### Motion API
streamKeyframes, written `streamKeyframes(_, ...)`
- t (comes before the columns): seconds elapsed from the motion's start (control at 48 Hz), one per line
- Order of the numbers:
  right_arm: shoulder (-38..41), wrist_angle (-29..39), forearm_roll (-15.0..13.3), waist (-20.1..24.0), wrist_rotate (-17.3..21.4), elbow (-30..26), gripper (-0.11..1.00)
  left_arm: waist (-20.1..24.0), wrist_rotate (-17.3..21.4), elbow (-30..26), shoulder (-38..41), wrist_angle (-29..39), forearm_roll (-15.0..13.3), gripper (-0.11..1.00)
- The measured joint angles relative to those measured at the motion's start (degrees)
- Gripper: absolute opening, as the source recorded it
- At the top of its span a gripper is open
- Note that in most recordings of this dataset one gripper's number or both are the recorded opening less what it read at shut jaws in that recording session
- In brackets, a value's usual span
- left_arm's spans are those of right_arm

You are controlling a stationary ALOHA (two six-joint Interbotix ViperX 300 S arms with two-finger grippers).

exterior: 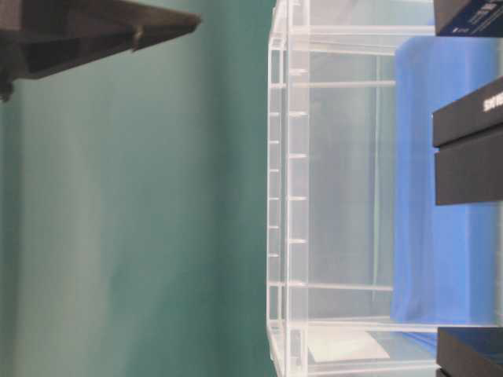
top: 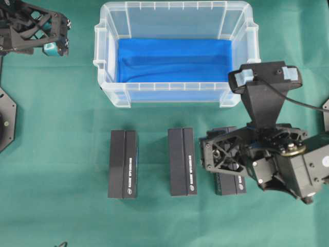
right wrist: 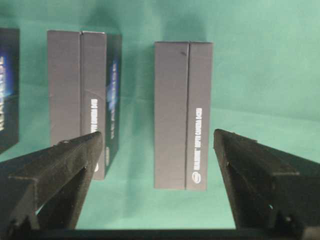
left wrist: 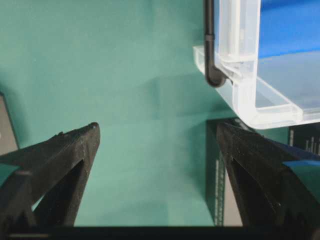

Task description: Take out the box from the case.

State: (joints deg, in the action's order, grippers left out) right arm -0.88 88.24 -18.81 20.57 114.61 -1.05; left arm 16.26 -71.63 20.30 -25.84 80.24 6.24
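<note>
Three dark boxes in row on green cloth (top: pixel 56 154), all outside case (top: pixel 175 95): left box (top: pixel 122 163), middle box (top: pixel 182 161), right box (top: pixel 230 184). Right gripper (right wrist: pixel 157 150) spread wide, grasping nothing, hovers over right box, which lies between its fingers in wrist view. Case just beyond right gripper, blue lining (top: pixel 175 60) bare. Left gripper (left wrist: pixel 157 145) released, beside case's corner, over bare cloth.

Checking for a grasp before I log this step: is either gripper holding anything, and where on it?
Nothing is held. The left gripper and right gripper are both open, fingers apart over the cloth.
</note>
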Motion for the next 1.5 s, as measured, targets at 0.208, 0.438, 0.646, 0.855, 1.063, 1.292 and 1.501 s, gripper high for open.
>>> streamKeyframes(0.208, -0.18, 0.62, 0.62, -0.18, 0.0, 0.09, 0.9, -0.09, -0.18, 0.0, 0.0, 0.0, -0.09, 0.97)
streamKeyframes(0.438, -4.66, 0.7, 2.72, 0.53, 0.88, 5.19, 0.9, -0.18, -0.35, 0.0, 0.0, -0.09, -0.09, 0.97)
streamKeyframes(0.646, -11.43, 0.79, 3.43, 1.93, 2.37, 11.51, 0.9, -0.18, -0.35, 0.0, 0.0, 0.0, -0.09, 0.97)
streamKeyframes(0.855, -17.4, 0.79, 4.39, 3.78, 3.34, 16.61, 0.9, -0.18, -0.35, 0.0, 0.0, 0.18, -0.09, 0.97)
streamKeyframes(1.063, -20.13, 0.79, 4.31, 3.87, 2.64, 18.81, 0.9, -0.18, -0.44, 0.0, 0.0, 0.26, -0.35, 0.97)
streamKeyframes(1.292, -21.62, 0.44, 4.22, 0.7, -1.32, 20.65, 0.9, -0.7, -0.53, 0.0, 0.0, 0.35, -0.44, 0.97)
streamKeyframes(1.501, -24.08, -0.18, 4.13, -6.5, -8.88, 22.5, 0.9, -0.97, -1.67, 0.0, 0.0, 0.44, -0.53, 0.97)
